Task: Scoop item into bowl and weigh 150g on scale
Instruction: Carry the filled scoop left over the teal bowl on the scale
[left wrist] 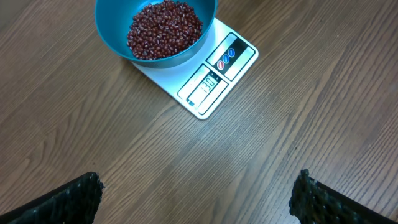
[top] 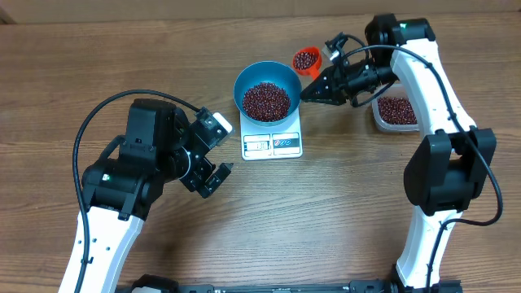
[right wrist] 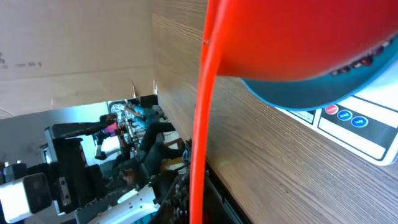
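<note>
Wood-grain bench point(top: 326, 212) under two robot arms. The right claw point(top: 309, 93), its jaws drawn together, carries an orange scoop point(top: 307, 60), though the grip point itself is hidden. The scoop's cup, loaded with dark red-brown beans, hangs over the bench just beyond the far right rim of the blue bowl point(top: 244, 81). From the right wrist camera the scoop's orange underside fills the upper right of the view, with the bowl's rim and a corner of the scale showing below it. The bowl sits on the white scale point(top: 273, 145), overhanging its far edge, and holds a heap of beans point(top: 266, 99) covering its bottom. The scale's display and marked panels face the near edge of the bench. Behind the right arm, a clear tub point(top: 378, 122) holds more beans. The left claw point(top: 218, 151), jaws spread wide and empty, hangs over bare bench near the scale's front left corner, touching nothing.
</note>
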`<action>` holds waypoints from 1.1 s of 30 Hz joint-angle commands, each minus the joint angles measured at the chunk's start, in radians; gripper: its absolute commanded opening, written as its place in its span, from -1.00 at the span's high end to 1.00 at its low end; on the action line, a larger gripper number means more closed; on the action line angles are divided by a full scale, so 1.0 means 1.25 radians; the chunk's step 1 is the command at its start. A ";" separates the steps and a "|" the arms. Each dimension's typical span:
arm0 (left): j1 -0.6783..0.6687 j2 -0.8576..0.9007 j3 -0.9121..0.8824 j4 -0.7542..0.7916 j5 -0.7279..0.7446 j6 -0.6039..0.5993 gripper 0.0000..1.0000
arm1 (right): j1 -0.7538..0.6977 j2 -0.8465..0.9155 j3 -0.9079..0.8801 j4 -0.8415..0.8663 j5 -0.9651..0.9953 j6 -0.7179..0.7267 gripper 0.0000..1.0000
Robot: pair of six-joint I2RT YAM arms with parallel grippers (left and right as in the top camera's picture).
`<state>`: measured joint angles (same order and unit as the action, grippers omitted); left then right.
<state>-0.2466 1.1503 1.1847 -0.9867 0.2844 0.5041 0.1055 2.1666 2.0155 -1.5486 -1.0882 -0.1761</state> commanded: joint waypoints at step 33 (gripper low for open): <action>0.003 0.002 0.018 0.003 0.000 -0.009 -0.99 | 0.048 -0.028 0.042 -0.061 0.013 -0.009 0.92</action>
<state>-0.2466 1.1503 1.1847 -0.9867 0.2844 0.5041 0.1440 2.1666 2.0369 -1.6169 -1.0657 -0.1768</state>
